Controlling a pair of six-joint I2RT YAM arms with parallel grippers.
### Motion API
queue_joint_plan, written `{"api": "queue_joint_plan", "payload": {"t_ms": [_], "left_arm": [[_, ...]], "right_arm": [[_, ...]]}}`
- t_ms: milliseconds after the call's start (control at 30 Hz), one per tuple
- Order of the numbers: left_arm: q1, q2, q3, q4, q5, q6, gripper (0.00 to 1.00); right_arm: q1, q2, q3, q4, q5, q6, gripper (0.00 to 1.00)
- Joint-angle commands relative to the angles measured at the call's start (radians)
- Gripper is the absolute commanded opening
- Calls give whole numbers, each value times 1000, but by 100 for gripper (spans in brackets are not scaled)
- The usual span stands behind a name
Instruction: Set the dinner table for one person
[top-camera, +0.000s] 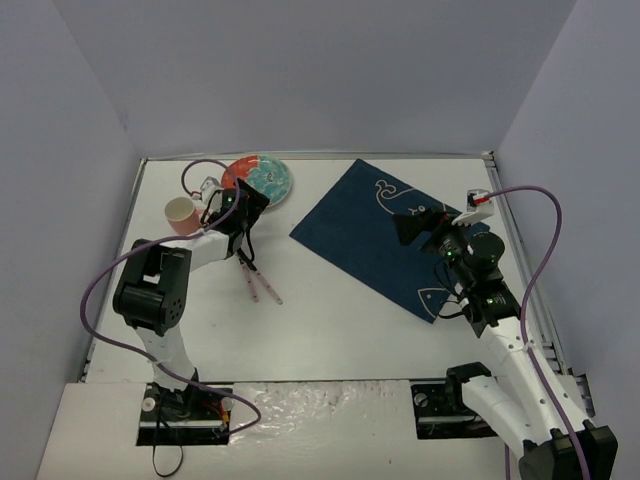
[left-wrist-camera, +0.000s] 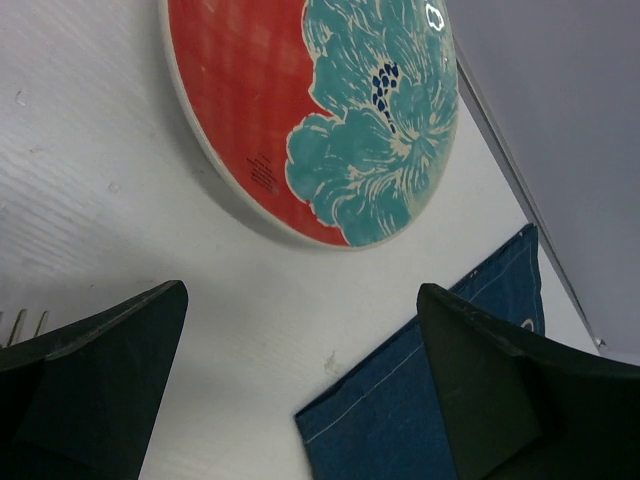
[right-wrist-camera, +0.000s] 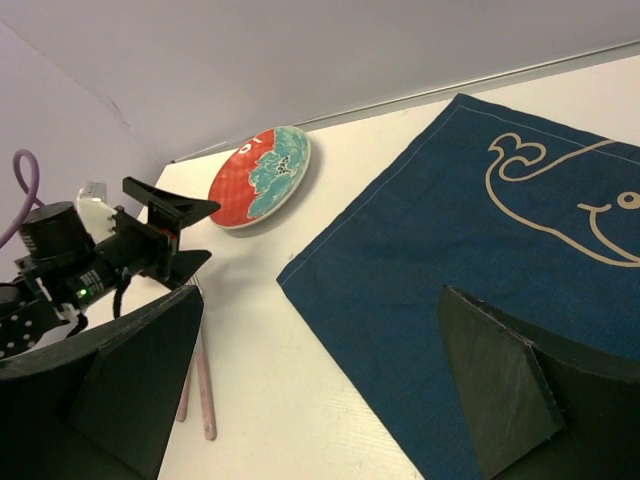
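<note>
The setting has barely begun: the table bears everything, but nothing is in its place yet. The mat lies askew on the right half, one corner pointing to the near edge, and nothing rests on it. The plate sits at the far left, the cup just left of it near the wall, and two pink sticks lie nearer in, apart from the mat. The left claw hangs at the plate's near rim with its jaws wide apart and empty; in its own view the plate fills the space ahead of the fingers, not between them. The right claw hovers over the mat's right part, also spread and holding nothing, with the mat passing under its fingers. The step in hand looks like fetching the plate for the mat. That calls for the left claw to come down on the rim, one finger over the edge and one beneath; a flat plate gives little to grip, so it may slide rather than lift. The carry then goes right onto the mat, and the right arm probably has to draw back first to leave room.
</note>
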Motion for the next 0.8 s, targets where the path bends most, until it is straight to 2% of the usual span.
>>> {"api": "queue_joint_plan", "payload": {"t_ms": [0, 233, 767], "left_arm": [[8, 19, 92, 61, -95, -149, 97], [10, 102, 134, 37, -157, -216, 96], [15, 256, 228, 52, -150, -359, 72]], "right_arm": [[14, -16, 22, 56, 4, -32, 100], [29, -7, 31, 45, 7, -60, 100], [33, -14, 37, 22, 1, -70, 100]]}}
